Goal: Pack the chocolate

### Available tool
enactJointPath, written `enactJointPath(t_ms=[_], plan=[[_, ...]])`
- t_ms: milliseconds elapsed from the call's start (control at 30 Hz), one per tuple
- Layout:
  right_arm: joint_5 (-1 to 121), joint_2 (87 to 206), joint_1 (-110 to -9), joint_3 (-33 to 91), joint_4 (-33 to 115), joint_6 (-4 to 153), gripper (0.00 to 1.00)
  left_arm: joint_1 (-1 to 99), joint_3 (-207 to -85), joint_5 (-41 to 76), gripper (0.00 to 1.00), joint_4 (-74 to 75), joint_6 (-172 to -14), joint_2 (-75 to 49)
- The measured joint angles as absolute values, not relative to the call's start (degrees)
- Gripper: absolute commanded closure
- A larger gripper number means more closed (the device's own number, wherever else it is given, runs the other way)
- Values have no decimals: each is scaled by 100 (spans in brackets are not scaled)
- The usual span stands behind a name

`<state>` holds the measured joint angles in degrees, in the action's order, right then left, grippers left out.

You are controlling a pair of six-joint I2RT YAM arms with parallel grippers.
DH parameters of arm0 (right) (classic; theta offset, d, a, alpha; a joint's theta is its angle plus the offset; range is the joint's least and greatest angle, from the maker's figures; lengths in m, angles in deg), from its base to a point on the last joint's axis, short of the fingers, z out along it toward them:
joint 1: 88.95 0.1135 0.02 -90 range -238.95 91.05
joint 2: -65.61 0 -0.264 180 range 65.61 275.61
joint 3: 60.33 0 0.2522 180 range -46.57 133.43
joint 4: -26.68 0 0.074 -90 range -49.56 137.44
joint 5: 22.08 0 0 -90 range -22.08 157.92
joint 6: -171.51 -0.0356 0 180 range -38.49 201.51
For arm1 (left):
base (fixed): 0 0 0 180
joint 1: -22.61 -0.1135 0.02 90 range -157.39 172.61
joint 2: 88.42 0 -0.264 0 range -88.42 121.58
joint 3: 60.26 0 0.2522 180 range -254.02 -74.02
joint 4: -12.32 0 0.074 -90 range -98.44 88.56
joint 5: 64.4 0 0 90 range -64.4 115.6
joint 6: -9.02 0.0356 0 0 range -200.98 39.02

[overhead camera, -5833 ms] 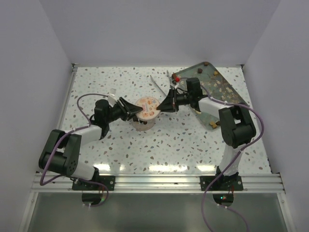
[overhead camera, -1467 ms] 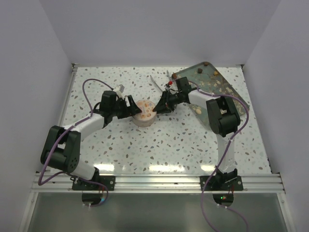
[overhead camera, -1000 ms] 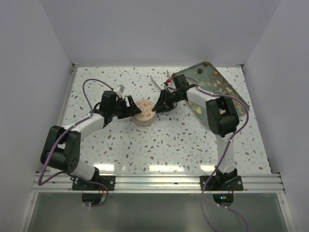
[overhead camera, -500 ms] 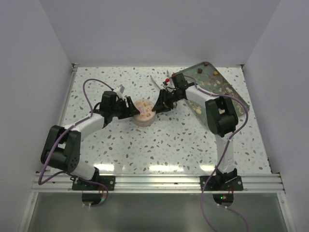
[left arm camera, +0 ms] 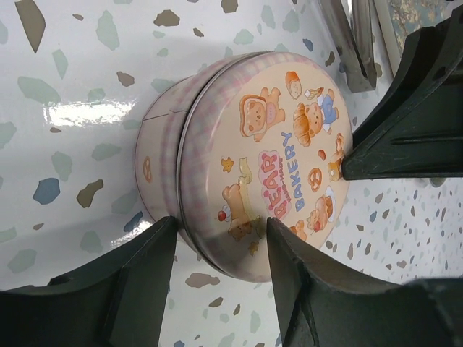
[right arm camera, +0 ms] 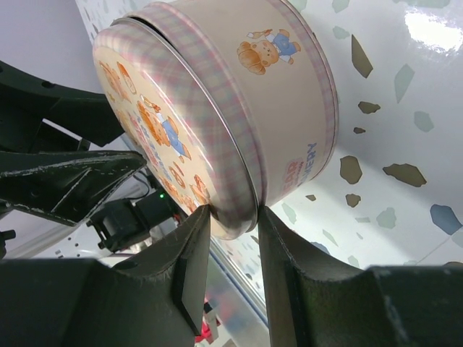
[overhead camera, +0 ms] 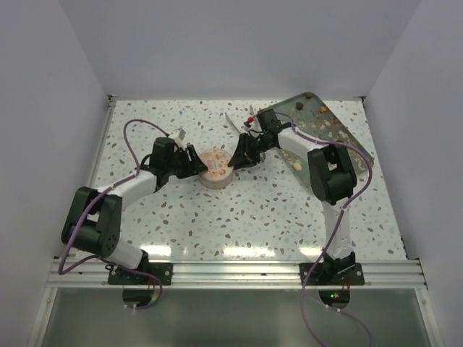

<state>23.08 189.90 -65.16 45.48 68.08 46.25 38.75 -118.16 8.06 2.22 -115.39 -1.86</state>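
Observation:
The round tin (overhead camera: 217,168) stands on the table with its bear-printed lid (left arm camera: 289,152) on. My left gripper (overhead camera: 194,163) is at its left side. In the left wrist view this gripper (left arm camera: 221,224) is open: one finger touches the tin's wall and the other lies over the lid's edge. My right gripper (overhead camera: 237,155) is at the tin's right side. In the right wrist view it (right arm camera: 230,213) is shut on the rim of the lid (right arm camera: 217,123), one finger on top and one under the rim. Small brown and tan chocolate lumps (overhead camera: 323,110) lie on the dark tray (overhead camera: 346,134) at the back right.
Metal tongs (overhead camera: 233,123) lie on the table just behind the tin, also in the left wrist view (left arm camera: 347,36). The tray lies flat on the table, behind my right arm's elbow (overhead camera: 329,173). Walls close off the left, back and right sides.
Some seconds ago both grippers held the lid raised above the tin; it now lies on the tin. Over the last second the arms have barely moved.

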Motion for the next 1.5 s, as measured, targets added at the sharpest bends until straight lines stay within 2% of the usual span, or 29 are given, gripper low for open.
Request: enactJointPath(t_ms=[500, 700, 767, 800, 1167, 1500], plan=[[2405, 18990, -6505, 4646, 7031, 4815, 61, 3882, -12188, 891, 44, -92, -11793, 245], [2440, 18988, -6499, 4679, 7103, 4828, 53, 3882, -12400, 891, 44, -265, -11791, 376], [2448, 18988, -6494, 4701, 7129, 4826, 44, 3882, -12483, 891, 44, -348, -11782, 422], [2544, 18988, -6481, 4705, 7129, 4863, 43, 3884, -12527, 889, 44, -370, -11784, 452], [3196, 19003, -6387, 5090, 7492, 5182, 37, 3923, -12745, 863, 45, -492, -11775, 618], [3567, 19003, -6573, 5291, 7606, 5352, 35, 3930, -12787, 863, 46, -541, -11754, 634]])
